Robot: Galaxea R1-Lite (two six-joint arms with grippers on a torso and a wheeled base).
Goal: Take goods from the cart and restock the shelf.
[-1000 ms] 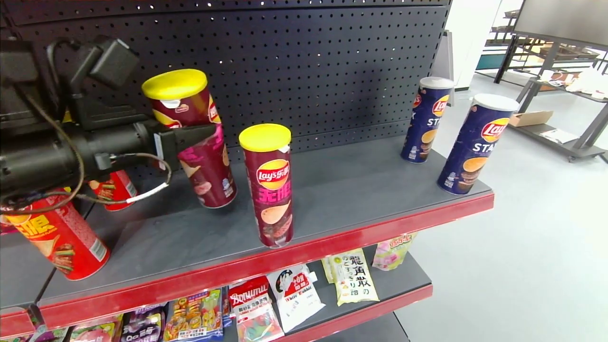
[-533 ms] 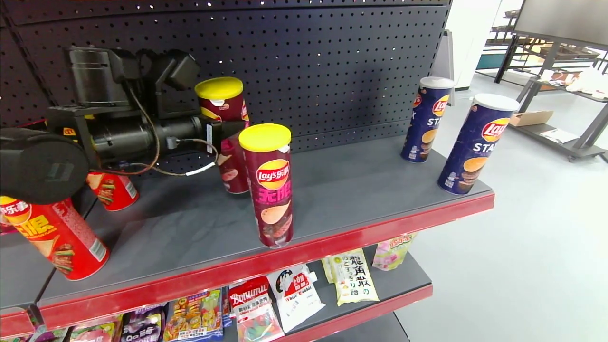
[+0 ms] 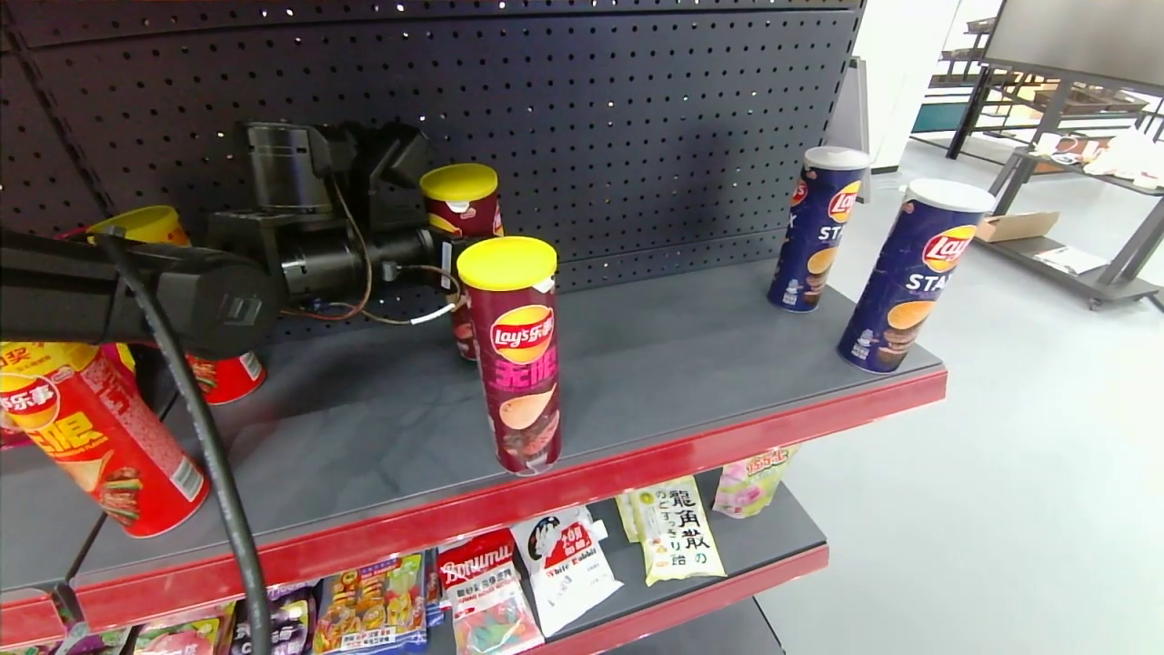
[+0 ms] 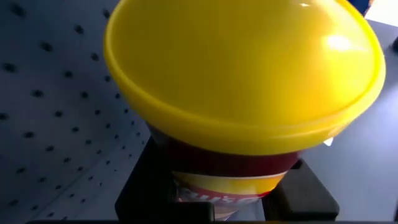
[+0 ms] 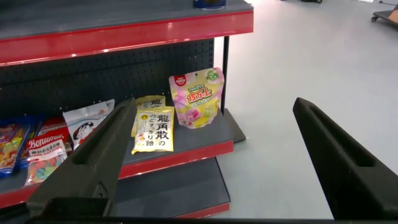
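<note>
At the back of the shelf (image 3: 691,364), hard by the pegboard (image 3: 637,136), my left claw (image 3: 444,247) is clamped side-on around the held can (image 3: 464,207). The fingers come in level from the robot's left and pinch the tube below its lid. The can's long axis stands upright, perhaps a touch tilted. It sits directly behind the front can (image 3: 518,355) of the same kind, which stands at the shelf's red lip and hides the held can's foot. So I cannot tell whether the base is touching the shelf or hanging just above it. That gap is what the release turns on, by my reckoning: straight down along the can's axis, then the claw backing out to the left.

The held can is a tall, dark red tube with a broad yellow lid, and the left wrist view has that lid close up.

My right claw (image 5: 213,104) hangs low with its fingers spread wide and nothing in them, facing the lower shelf's snack packets, well away from the can.
</note>
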